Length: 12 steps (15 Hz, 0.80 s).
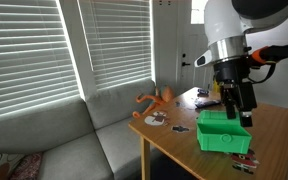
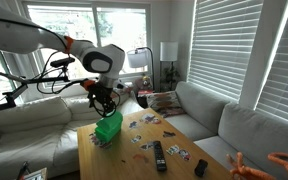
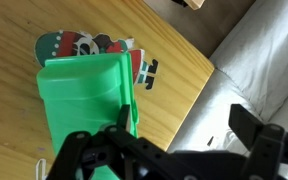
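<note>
A green plastic bin (image 1: 224,133) (image 2: 109,128) stands on the wooden table (image 1: 174,145) near one end. My gripper (image 1: 236,105) (image 2: 106,103) hangs just above the bin, jaws spread wide and empty. In the wrist view the bin (image 3: 79,100) fills the left side. One dark finger (image 3: 126,115) sits at the bin's right rim and the other (image 3: 246,120) shows against the sofa, but my gripper (image 3: 184,120) is over the table. A Christmas-patterned flat item (image 3: 84,45) lies on the table just beyond the bin.
An orange toy figure (image 1: 156,100) (image 2: 269,165) lies on the sofa beside the table. Small cards (image 2: 144,125), a black remote (image 2: 160,155) and a small dark object (image 2: 200,167) are scattered on the tabletop. A grey sofa (image 1: 54,130) (image 3: 254,60) borders the table.
</note>
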Available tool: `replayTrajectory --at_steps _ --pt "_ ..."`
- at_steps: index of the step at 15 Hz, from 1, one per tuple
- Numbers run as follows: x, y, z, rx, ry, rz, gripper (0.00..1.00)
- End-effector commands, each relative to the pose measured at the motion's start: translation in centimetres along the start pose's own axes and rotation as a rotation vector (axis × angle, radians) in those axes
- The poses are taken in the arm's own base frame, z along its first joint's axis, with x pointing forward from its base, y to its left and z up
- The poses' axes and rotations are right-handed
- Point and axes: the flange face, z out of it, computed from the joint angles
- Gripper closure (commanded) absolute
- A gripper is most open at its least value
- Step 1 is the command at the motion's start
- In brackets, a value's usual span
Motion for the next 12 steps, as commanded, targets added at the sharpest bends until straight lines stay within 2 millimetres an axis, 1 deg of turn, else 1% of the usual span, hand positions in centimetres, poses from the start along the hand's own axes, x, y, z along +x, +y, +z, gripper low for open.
replayTrajectory --at_steps 1,12 --pt "0.4 -0.1 1.1 0.005 -0.036 0.023 0.0" --pt "1.4 0.4 2.8 0.021 -0.075 0.075 0.0"
